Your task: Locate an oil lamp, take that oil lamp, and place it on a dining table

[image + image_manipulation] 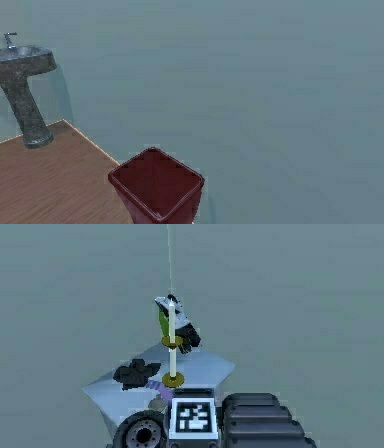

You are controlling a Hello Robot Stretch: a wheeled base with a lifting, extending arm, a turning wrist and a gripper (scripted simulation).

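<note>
Risk of scraping the wall [300,284] beyond the gripper [135,374] (grip and load impossible to tell) if extended; possibly clipping the red bin [155,185] when turning.

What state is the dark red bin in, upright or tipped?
Upright: the dark red bin stands on the wood floor by the wall, its open mouth facing up.

One pedestal sink [26,62], one red bin [128,198]
</note>
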